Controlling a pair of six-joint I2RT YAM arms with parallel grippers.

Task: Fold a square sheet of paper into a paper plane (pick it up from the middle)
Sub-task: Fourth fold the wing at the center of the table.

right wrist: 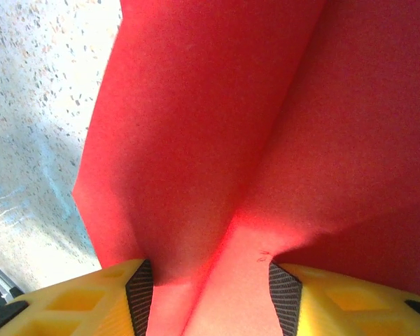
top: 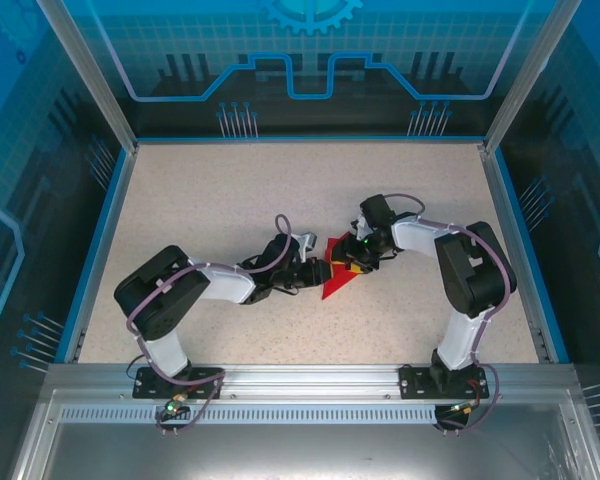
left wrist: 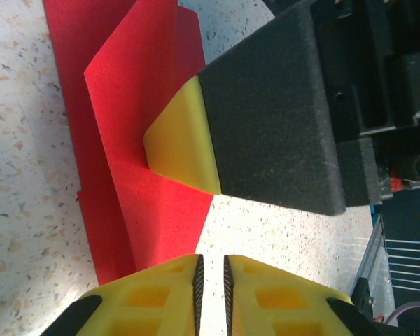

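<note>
The left gripper point(top: 318, 272) lies low over the middle of the desk point(top: 230, 190), pointing right. In the left wrist view, the left gripper point(left wrist: 211, 260) has its jaws nearly together with only a thin slit between them. Nothing is visible in the slit.

The square sheet of paper point(top: 332, 283) lies on the desk just beyond that gripper's tips. It is red and partly folded point(left wrist: 140, 105), with one flap raised off the surface.

The right gripper point(top: 352, 265) meets the sheet from the right, and one yellow fingertip point(left wrist: 185, 143) rests on the red surface. In the right wrist view, the right gripper point(right wrist: 211, 280) has its jaws about half apart. The paper point(right wrist: 217, 126) bulges up between both pads. A firm hold cannot be confirmed.
</note>
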